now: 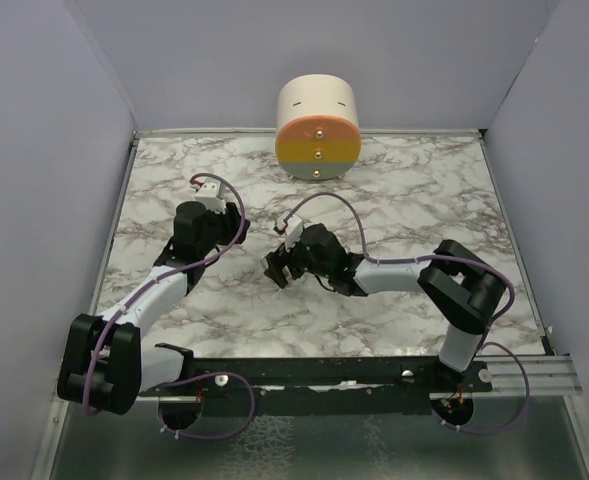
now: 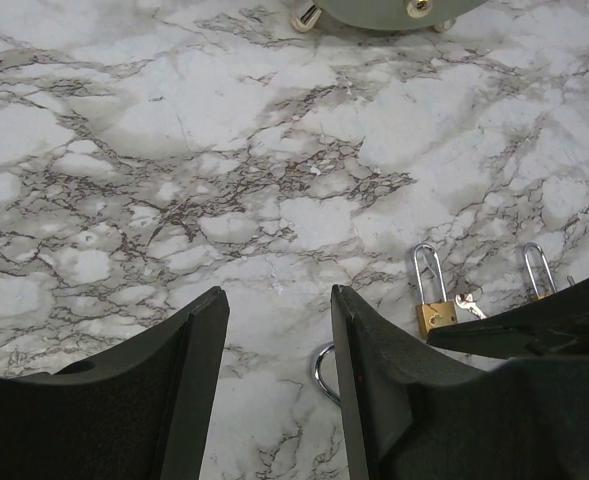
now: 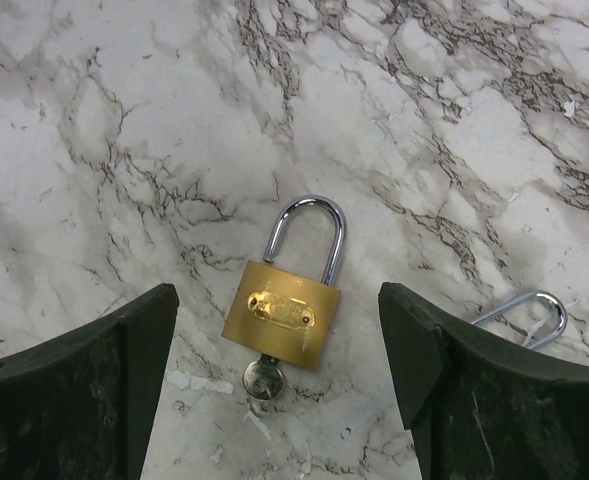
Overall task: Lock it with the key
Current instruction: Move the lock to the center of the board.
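A brass padlock (image 3: 281,310) lies flat on the marble table, its silver shackle (image 3: 309,230) raised with one end free. A key (image 3: 261,380) sticks out of its bottom. My right gripper (image 3: 277,300) is open and hovers straight above it, one finger on each side, touching nothing. In the top view the right gripper (image 1: 278,266) is at mid-table. My left gripper (image 1: 217,205) is open and empty to the left of it, over bare marble (image 2: 276,300). The left wrist view shows a brass padlock with a key (image 2: 436,315) off to the right.
A second shackle (image 3: 534,315) lies right of the padlock, partly hidden by my right finger. The left wrist view shows two more shackles (image 2: 537,270) (image 2: 324,372) and the right gripper's dark fingers (image 2: 534,325). A round beige, orange and yellow container (image 1: 318,130) stands at the back centre.
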Action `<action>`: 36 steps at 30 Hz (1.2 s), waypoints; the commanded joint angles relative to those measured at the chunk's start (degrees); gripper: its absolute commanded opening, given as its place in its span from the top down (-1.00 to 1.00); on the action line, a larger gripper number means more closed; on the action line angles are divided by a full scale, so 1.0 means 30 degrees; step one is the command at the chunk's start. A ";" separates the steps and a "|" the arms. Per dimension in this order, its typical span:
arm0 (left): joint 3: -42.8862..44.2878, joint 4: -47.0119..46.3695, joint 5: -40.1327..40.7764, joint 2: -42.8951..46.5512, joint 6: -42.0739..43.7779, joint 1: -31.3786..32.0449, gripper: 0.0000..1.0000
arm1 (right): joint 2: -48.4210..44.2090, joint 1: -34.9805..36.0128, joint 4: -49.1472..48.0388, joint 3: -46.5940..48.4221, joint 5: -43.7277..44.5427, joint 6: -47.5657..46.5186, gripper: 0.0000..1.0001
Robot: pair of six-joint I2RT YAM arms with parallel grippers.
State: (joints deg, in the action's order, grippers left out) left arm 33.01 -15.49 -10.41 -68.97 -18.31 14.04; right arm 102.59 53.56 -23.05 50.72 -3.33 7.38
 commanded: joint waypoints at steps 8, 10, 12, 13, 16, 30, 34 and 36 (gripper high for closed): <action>-0.0172 -0.0825 0.0279 0.0468 -0.0381 -0.0198 0.02 | 0.1653 0.0140 0.0504 0.1003 0.0023 -0.0017 -0.60; -0.0169 -0.0844 0.0260 0.0461 -0.0381 -0.0199 0.02 | 0.1881 0.0156 0.0483 0.1053 0.0027 0.0053 -0.60; -0.0167 -0.0866 0.0227 0.0377 -0.0389 -0.0199 0.02 | 0.2031 0.0153 0.0394 0.1027 0.0081 0.0103 -0.60; -0.0165 -0.0883 0.0199 0.0333 -0.0368 -0.0206 0.02 | 0.2091 0.0137 0.0345 0.1024 0.0122 0.0117 -0.59; -0.0155 -0.0904 0.0111 0.0203 -0.0403 -0.0228 0.02 | 0.2266 0.0142 0.0243 0.1060 0.0407 0.0202 -0.59; -0.0136 -0.0976 0.0044 0.0168 -0.0455 -0.0257 0.02 | 0.2770 0.0148 -0.0080 0.0978 -0.0380 0.0705 -0.21; -0.0136 -0.0962 0.0037 0.0196 -0.0461 -0.0257 0.02 | 0.2617 0.0143 0.0052 0.0717 -0.0640 0.0870 -0.03; -0.0136 -0.0961 0.0044 0.0212 -0.0488 -0.0257 0.02 | 0.2401 0.0137 -0.0168 0.0347 -0.0730 0.1068 0.14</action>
State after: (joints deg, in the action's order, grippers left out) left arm 32.99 -16.29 -10.41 -68.88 -19.35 13.56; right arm 109.49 53.56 -22.87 52.90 -3.88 9.15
